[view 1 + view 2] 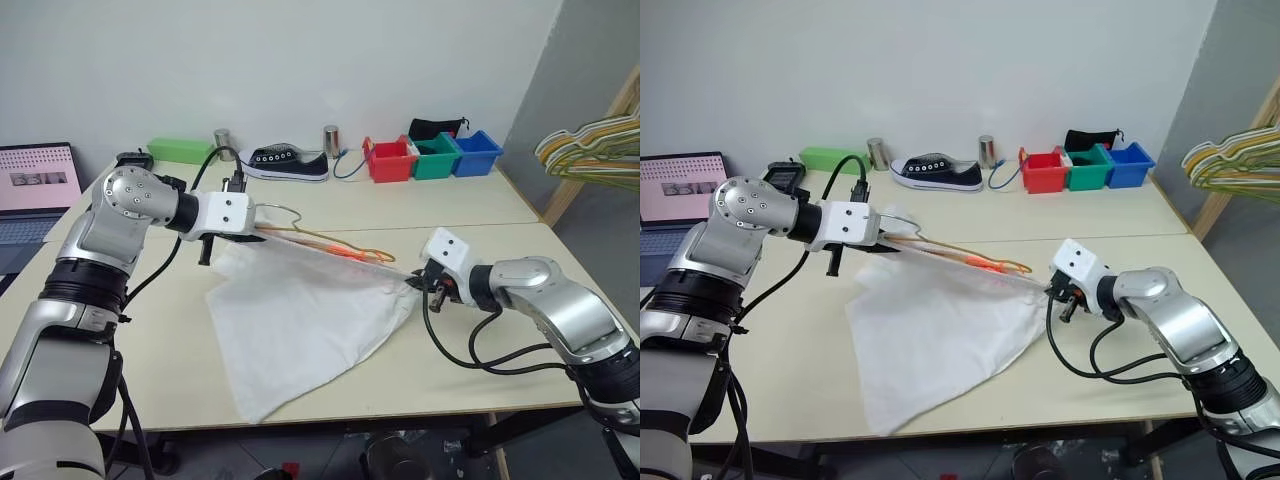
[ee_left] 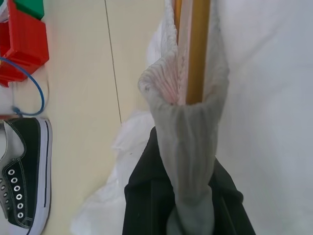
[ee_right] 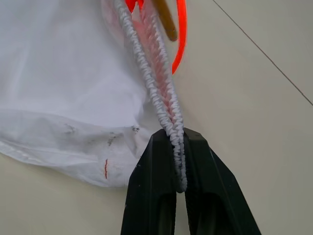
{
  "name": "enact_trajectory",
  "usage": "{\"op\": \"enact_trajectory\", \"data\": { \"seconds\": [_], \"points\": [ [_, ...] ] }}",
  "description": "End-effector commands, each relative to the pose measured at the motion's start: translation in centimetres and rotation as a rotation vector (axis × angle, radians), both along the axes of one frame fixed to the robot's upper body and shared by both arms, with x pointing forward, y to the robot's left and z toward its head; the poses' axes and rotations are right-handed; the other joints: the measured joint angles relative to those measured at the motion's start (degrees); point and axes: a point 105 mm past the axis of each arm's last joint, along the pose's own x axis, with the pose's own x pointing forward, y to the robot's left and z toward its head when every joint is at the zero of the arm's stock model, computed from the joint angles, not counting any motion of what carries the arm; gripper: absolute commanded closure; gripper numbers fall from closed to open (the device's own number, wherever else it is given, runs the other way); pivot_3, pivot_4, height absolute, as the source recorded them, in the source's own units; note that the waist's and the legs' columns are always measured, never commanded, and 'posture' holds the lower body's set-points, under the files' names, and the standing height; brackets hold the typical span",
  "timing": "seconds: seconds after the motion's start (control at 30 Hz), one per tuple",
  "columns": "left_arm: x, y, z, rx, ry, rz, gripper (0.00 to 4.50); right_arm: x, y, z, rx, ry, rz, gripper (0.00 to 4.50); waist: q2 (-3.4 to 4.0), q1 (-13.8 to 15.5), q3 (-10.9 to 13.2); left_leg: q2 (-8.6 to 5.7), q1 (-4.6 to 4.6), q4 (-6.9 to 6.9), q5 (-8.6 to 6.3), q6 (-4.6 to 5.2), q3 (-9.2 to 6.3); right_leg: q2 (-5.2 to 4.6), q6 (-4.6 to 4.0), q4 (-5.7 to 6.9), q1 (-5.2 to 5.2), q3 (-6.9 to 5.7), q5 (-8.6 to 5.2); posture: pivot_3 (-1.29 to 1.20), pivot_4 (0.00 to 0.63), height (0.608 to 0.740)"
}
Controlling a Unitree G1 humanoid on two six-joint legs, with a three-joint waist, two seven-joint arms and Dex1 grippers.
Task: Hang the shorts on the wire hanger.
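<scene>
The white shorts (image 1: 300, 320) hang stretched between my two grippers above the table, their lower part lying on the tabletop. My left gripper (image 1: 252, 232) is shut on one end of the gathered waistband (image 2: 188, 142); my right gripper (image 1: 418, 284) is shut on the other end (image 3: 173, 125). The yellow-orange wire hanger (image 1: 335, 246) lies along the waistband, its wire (image 2: 198, 54) running inside the waistband opening, its silver hook (image 1: 285, 210) sticking up near my left gripper. An orange loop of the shorts' drawstring shows past the waistband by my right gripper.
At the back of the table (image 1: 500, 345) stand a black sneaker (image 1: 288, 162), two metal cans (image 1: 331, 140), a green box (image 1: 180, 150) and red, green and blue bins (image 1: 432, 157). A laptop (image 1: 35, 190) sits far left. Coloured hangers (image 1: 592, 145) hang at the right.
</scene>
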Motion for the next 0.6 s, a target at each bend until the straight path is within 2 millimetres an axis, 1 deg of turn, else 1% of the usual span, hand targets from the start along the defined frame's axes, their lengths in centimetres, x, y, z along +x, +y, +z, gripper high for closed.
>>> {"op": "enact_trajectory", "data": {
  "seconds": [0.03, 0.27, 0.4, 0.43, 0.47, 0.53, 0.6],
  "points": [
    [-0.3, 2.5, 1.7, 0.023, -0.038, 0.078, 4.5, 1.0, -2.9, 0.6, -0.073, -0.033, -0.1, 4.24, 0.0, -0.1, 0.0, 0.0, 0.0, 0.0, 0.0, 0.0, 0.0, 0.0, 0.0, 0.0, 0.0, 0.01, 0.0, -0.3, 0.0, 0.74],
    [0.2, 4.2, 0.4, 0.114, -0.051, 0.126, 4.5, 1.1, -3.0, 1.3, -0.064, -0.042, -0.092, 4.24, 0.0, 0.0, 0.0, 0.0, 0.01, 0.01, 0.0, 0.0, -0.01, 0.0, 0.0, 0.01, 0.01, -0.01, 0.0, -0.31, 0.0, 0.74],
    [0.6, 5.3, -0.4, 0.185, -0.059, 0.152, 4.5, 0.7, -2.0, 2.5, -0.044, -0.063, -0.061, 4.24, 0.0, -0.1, 0.0, 0.0, 0.01, 0.01, 0.0, 0.0, -0.01, 0.0, 0.0, 0.01, 0.01, -0.01, 0.0, -0.32, 0.0, 0.74],
    [0.7, 5.4, -0.5, 0.196, -0.07, 0.155, 4.5, 0.7, -1.5, 3.2, -0.036, -0.079, -0.05, 4.24, 0.0, -0.1, 0.0, 0.0, 0.01, 0.01, 0.0, 0.0, -0.01, 0.0, 0.0, 0.01, 0.01, 0.0, 0.0, -0.32, 0.0, 0.74],
    [0.9, 5.2, -0.6, 0.207, -0.079, 0.151, 4.5, 0.8, -0.8, 4.1, -0.021, -0.098, -0.034, 4.24, 0.0, -0.2, 0.0, 0.0, 0.01, 0.01, 0.0, 0.0, -0.01, 0.0, 0.0, 0.01, 0.0, 0.0, 0.0, -0.32, 0.0, 0.74],
    [1.4, 4.1, -0.8, 0.197, -0.099, 0.135, 4.5, 0.7, 1.0, 6.0, 0.014, -0.14, 0.007, 4.24, 0.01, -0.5, 0.0, 0.0, 0.0, 0.01, 0.0, 0.0, 0.0, 0.0, 0.0, 0.02, -0.01, 0.01, 0.0, -0.32, 0.0, 0.74],
    [1.8, 2.8, -1.0, 0.169, -0.114, 0.115, 4.5, 0.5, 2.5, 7.1, 0.045, -0.157, 0.036, 4.24, 0.0, -0.7, 0.0, 0.0, 0.01, 0.01, 0.0, 0.0, -0.01, 0.0, 0.0, 0.03, -0.03, 0.01, 0.0, -0.32, 0.0, 0.74]
  ]
}}
